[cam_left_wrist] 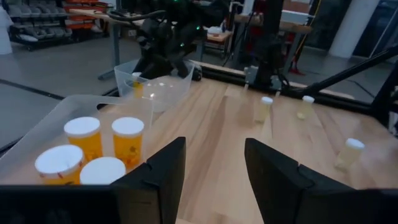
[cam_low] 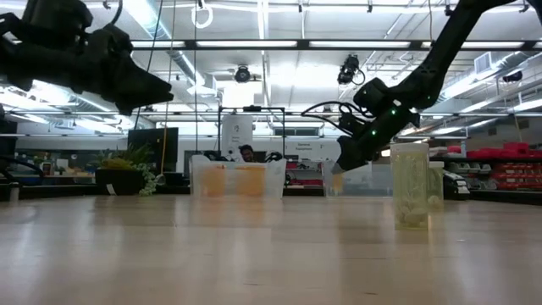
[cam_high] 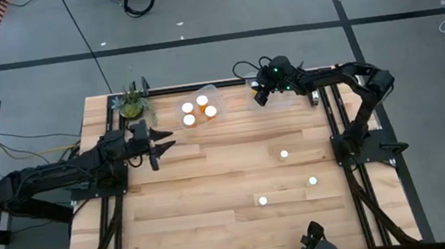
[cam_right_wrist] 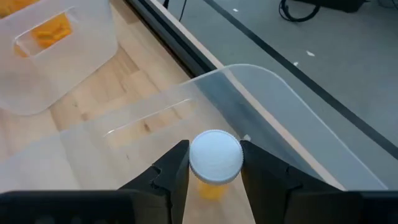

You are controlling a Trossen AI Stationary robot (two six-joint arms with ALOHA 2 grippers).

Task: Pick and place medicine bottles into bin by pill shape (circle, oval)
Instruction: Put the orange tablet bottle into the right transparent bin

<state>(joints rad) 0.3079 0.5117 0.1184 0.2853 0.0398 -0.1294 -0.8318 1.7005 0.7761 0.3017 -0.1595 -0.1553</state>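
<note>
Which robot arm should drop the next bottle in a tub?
The right gripper: it already holds a white-capped bottle over the clear tub. The left gripper hangs open and empty.

place: workshop/lab hall | evidence: ceiling strip lights [cam_low: 254, 44]; stocked shelving [cam_low: 500, 174]; taped concrete floor [cam_high: 220, 38]

The medicine bottles [cam_left_wrist: 128, 142] are orange or pale yellow with round white caps. The two tubs [cam_right_wrist: 261, 106] are clear plastic. The counter [cam_high: 213, 185] is pale wood in striped planks with a black frame. Both arms are black, and a small plant [cam_high: 131, 104] is green.
</note>
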